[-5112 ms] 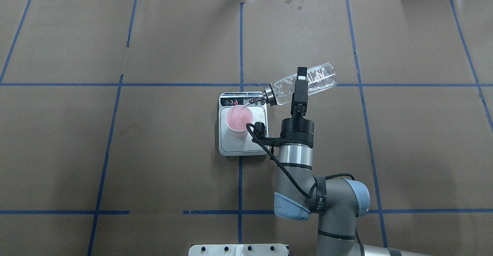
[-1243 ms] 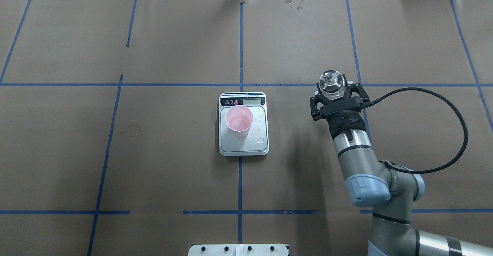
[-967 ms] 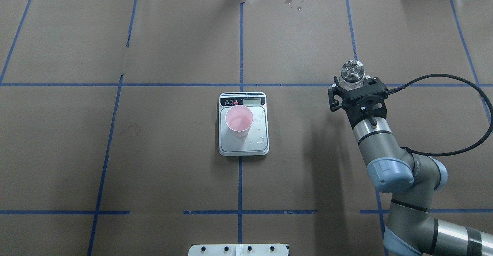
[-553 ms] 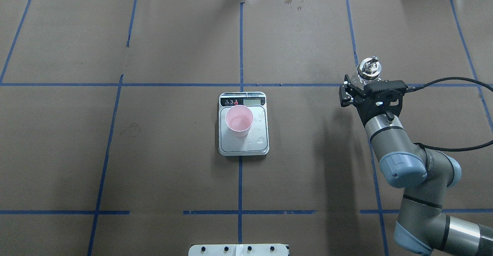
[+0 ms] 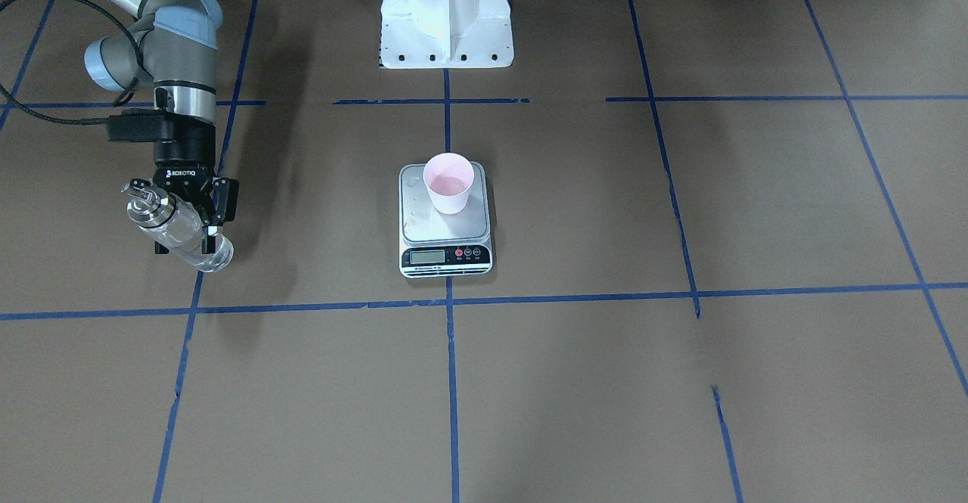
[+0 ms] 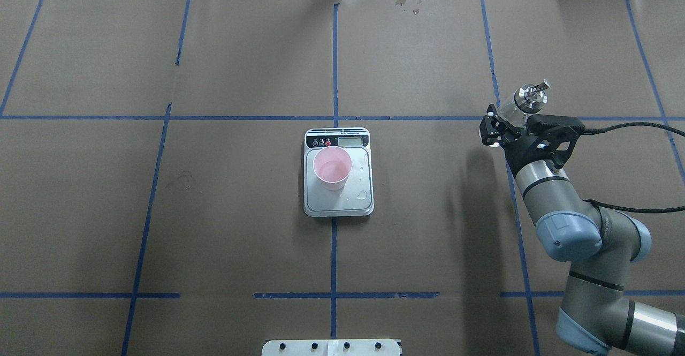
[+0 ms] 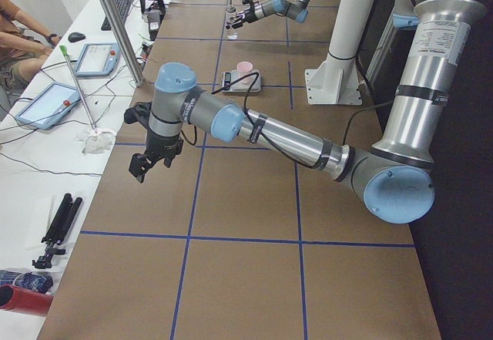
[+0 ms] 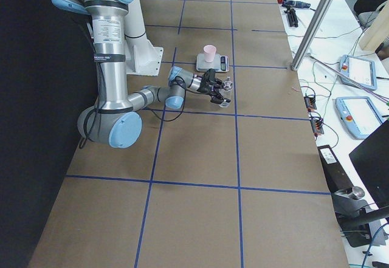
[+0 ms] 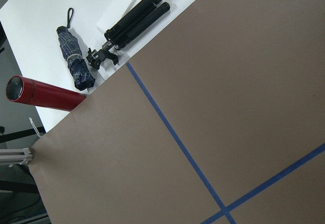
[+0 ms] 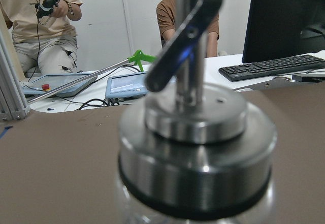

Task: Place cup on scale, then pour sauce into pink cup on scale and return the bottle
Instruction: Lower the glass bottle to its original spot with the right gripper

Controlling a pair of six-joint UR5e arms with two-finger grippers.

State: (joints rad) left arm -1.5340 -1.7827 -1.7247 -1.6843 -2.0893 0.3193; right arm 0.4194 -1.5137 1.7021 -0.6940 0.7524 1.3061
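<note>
Now | right gripper (image 5: 185, 225) clamped on bottle (image 5: 206, 253), well apart from scale (image 5: 446, 255) | cup (image 5: 449, 183) on scale | left gripper (image 7: 139, 171): open, empty, above table | risk: release before base lands flat, bottle topples, spills.

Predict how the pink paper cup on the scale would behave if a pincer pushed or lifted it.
The small pale pink tapered paper cup probably crushes easily, being paper. It stands narrow base down, so a high push might tip it, though the liquid inside may steady it. Droplets on the white scale's steel platform suggest it could slide.
</note>
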